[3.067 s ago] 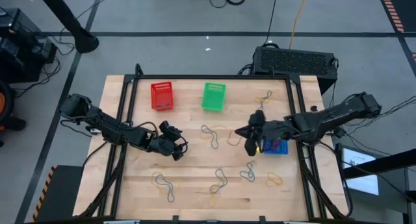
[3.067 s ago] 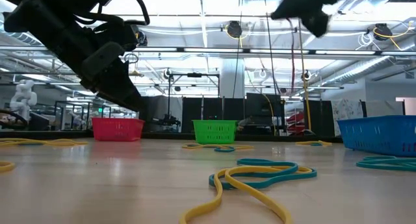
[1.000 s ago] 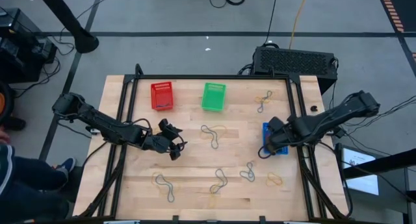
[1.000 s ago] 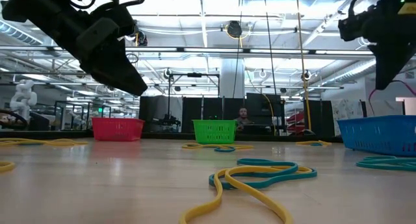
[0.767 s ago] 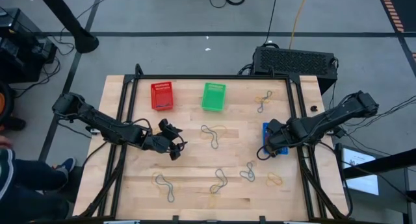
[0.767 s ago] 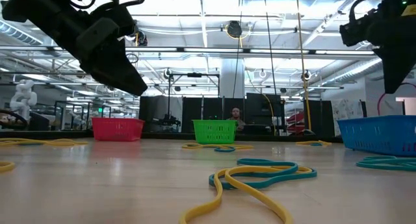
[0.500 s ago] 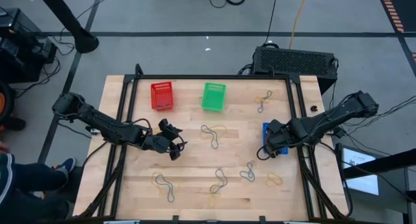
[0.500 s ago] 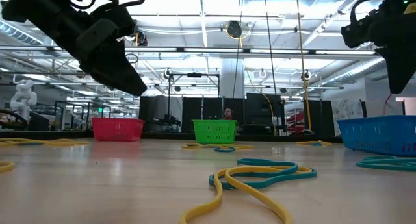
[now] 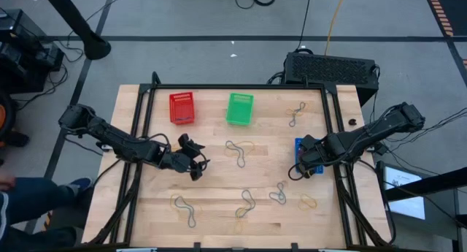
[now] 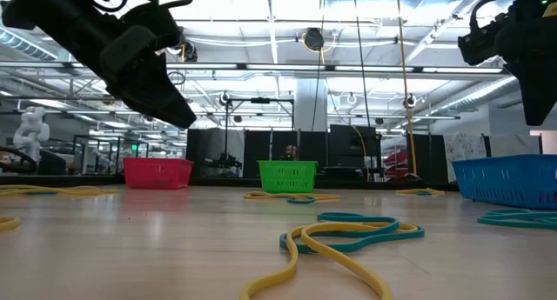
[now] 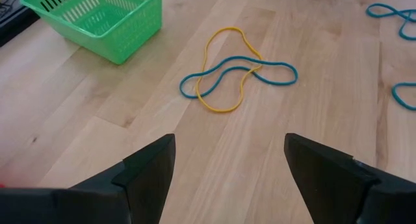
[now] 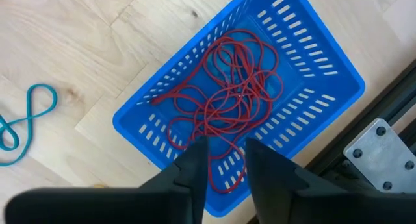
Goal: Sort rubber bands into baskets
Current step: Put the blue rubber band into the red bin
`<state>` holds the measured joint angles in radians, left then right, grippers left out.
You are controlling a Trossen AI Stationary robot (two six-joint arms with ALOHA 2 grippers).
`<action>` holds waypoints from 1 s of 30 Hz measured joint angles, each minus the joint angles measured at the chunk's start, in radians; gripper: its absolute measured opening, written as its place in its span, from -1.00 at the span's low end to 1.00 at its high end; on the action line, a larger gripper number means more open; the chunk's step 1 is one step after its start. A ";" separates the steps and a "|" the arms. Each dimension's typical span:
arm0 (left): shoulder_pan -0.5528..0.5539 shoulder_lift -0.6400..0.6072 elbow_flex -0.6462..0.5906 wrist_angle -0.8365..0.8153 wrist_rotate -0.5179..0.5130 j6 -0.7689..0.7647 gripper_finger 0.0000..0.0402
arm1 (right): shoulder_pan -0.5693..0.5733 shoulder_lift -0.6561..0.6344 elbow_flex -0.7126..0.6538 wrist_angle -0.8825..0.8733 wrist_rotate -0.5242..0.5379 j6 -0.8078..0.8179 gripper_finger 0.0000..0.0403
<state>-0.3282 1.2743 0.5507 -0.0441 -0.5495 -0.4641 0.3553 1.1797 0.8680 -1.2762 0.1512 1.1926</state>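
My right gripper [image 12: 225, 152] hangs over the blue basket [image 12: 354, 81] at the table's right edge, pointing down. Its fingers are open, with nothing between them. A tangle of red rubber bands [image 12: 234, 87] lies on the basket's floor. My left gripper [image 11: 227, 152] waits open above the table's left middle [image 9: 193, 164], facing a yellow and a teal band [image 11: 227, 71] that lie crossed on the wood. The red basket [image 9: 182, 107] and the green basket [image 9: 239, 108] stand at the far side.
More yellow and teal bands lie loose at the far right [image 9: 295, 113] and along the near half [image 9: 246, 202], [image 9: 279, 192], [image 9: 309, 202], [image 9: 184, 207]. A black box [image 9: 332, 66] stands beyond the far edge. Black rails [image 9: 333, 128] frame the table.
A red band hung below my right gripper in the low view a second ago. It has sunk out of sight behind the blue basket's wall. The gripper has stayed over the basket.
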 joint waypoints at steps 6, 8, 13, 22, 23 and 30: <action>-0.002 0.000 0.000 0.005 0.000 0.000 0.47 | 0.000 0.000 0.000 0.000 0.000 -0.008 -0.41; -0.002 0.000 0.000 0.008 0.000 0.000 0.47 | 0.000 0.000 0.000 0.000 -0.001 -0.002 -0.39; -0.002 0.000 0.000 0.008 0.005 -0.001 0.47 | 0.000 0.000 0.000 0.003 -0.030 0.025 -0.38; -0.002 0.000 0.000 0.007 0.006 0.000 0.47 | -0.007 0.000 0.000 0.018 -0.055 -0.036 -0.38; -0.002 0.000 0.000 0.007 0.006 0.000 0.47 | -0.012 0.000 0.000 0.019 -0.055 -0.046 -0.38; -0.002 0.000 0.000 -0.003 0.006 0.027 0.47 | -0.090 0.000 0.000 0.189 -0.044 -0.186 -0.38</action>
<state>-0.3298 1.2743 0.5507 -0.0473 -0.5438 -0.4374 0.2651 1.1793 0.8680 -1.0868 0.1073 1.0064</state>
